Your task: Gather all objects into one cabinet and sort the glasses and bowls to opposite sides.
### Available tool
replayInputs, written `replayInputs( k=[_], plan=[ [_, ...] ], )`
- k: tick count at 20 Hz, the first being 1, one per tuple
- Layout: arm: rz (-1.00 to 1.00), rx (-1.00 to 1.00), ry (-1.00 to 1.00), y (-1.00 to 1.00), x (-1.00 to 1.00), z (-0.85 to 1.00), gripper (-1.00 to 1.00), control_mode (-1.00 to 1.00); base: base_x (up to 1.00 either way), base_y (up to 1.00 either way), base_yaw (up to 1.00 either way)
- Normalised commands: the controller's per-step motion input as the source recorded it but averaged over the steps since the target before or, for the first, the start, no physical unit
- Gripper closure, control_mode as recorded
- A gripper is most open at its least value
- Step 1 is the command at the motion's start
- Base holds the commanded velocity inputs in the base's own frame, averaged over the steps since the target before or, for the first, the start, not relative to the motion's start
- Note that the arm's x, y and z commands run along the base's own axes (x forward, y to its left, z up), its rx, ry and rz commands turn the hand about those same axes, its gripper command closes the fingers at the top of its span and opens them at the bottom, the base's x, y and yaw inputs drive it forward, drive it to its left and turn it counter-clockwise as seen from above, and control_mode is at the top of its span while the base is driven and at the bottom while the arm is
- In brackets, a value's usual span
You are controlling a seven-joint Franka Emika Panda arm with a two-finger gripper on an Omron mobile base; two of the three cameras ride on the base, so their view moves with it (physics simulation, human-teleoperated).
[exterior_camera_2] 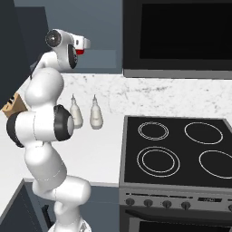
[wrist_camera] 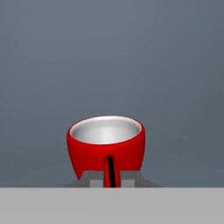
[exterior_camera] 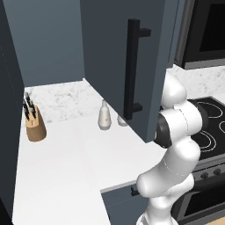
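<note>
A glossy red mug (wrist_camera: 105,146) with a white inside sits upright right in front of the hand in the hand view. My gripper (wrist_camera: 111,178) is shut on its handle, with the thin red handle pinched between the two grey fingertips. Behind the mug is the plain slate-blue back wall (wrist_camera: 109,52) of the cabinet. In the left base view the cabinet's open door (exterior_camera: 105,57) with its long black bar handle (exterior_camera: 132,70) hides the hand. In the right base view the raised hand (exterior_camera_2: 72,43) points right, with a bit of red at its tip.
Two pale shaker bottles (exterior_camera_2: 96,114) stand on the white counter (exterior_camera: 66,162) near the wall. A wooden knife block (exterior_camera: 35,125) stands at the counter's left. The black stove top (exterior_camera_2: 176,154) lies to the right, under a dark built-in appliance (exterior_camera_2: 181,36).
</note>
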Motion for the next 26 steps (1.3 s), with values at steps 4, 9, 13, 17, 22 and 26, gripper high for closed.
replayInputs(
  k=[4,9,13,17,22,26],
  plan=[
    [0.00,0.00,0.00,0.00,0.00,0.00,1.00,-1.00,0.00,0.00,0.00],
    [0.00,0.00,-0.01,-0.03,-0.13,0.00,1.00,-1.00,0.00,0.00,0.00],
    [-0.01,0.00,-0.04,-0.19,-0.44,0.00,1.00,-1.00,0.00,0.00,0.00],
    [-0.04,0.00,-0.06,-0.28,-0.48,0.00,1.00,-1.00,0.00,0.00,0.00],
    [-0.03,0.00,-0.03,-0.30,-0.42,0.00,1.00,-1.00,0.00,0.00,0.00],
    [0.00,0.00,0.00,-0.22,-0.28,0.01,1.00,-1.00,0.00,0.00,0.00]
  ],
)
